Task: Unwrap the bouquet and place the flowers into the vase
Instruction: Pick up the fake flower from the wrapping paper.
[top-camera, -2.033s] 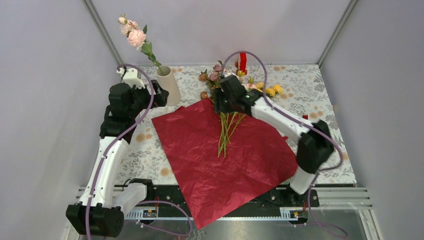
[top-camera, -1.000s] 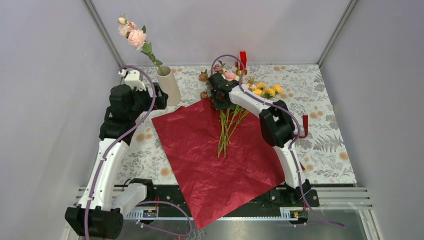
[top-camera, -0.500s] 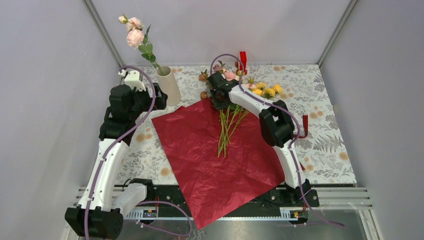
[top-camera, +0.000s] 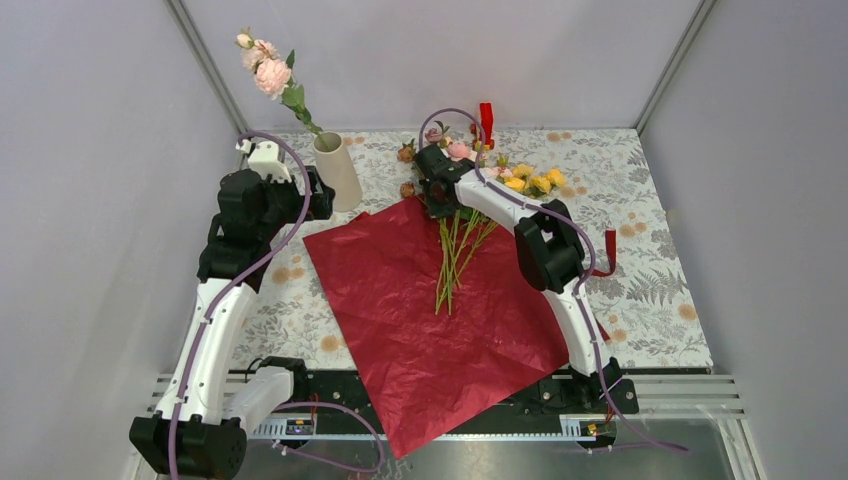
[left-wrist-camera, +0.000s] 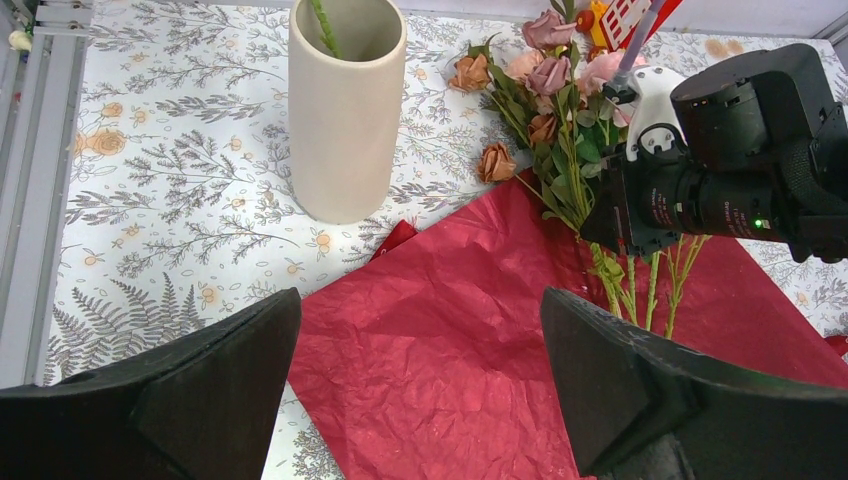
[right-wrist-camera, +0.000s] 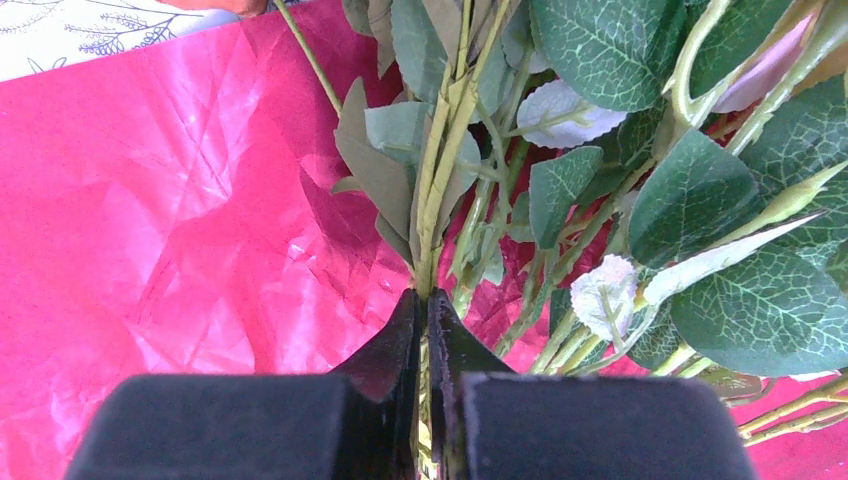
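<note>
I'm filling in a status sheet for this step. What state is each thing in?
vase: upright, holding one pink flower.
wrapping paper: unfolded, spread flat.
flowers: unwrapped, lying with stems on the paper.
right claw: shut on a stem.
left claw: open, empty.

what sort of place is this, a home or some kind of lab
Most likely a robot lab test cell, not a home: plain grey panel walls box in a small table, with the left arm and right arm bolted to a metal rail at its near edge.
</note>
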